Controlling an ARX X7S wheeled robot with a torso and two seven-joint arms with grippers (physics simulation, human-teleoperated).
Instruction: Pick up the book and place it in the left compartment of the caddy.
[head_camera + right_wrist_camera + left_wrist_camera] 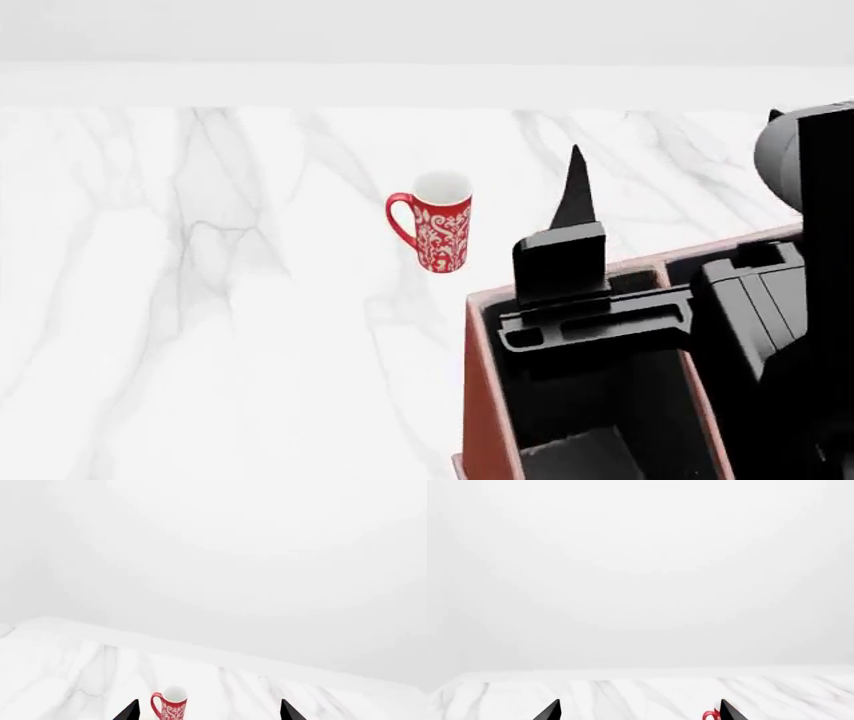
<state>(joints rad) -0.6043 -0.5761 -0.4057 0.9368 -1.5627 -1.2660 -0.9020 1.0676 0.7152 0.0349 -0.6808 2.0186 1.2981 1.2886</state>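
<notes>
Book is hard to find here: it is black, and the inside of the caddy is black too, so I cannot separate them. A flat grey piece low inside the caddy is possibly its pale page edge, but which compartment that would be I cannot tell. Neither hand holds the book.

In the left wrist view, the left gripper shows two sharp black tips standing wide apart, with marble and a bit of the red mug showing between them. The right gripper is also spread wide, with nothing held.

From the head view, a black gripper body with a rail hangs over the far part of the caddy, and one pointed finger reaches past its rim. It hides most of the interior.

The caddy is one reddish-brown box with a leather look and a sloped side wall. One mug stands upright on the table, well apart from the caddy; it is a red cylinder with a white curly pattern, a white inside and one handle. The table is smooth white marble with grey veins.
</notes>
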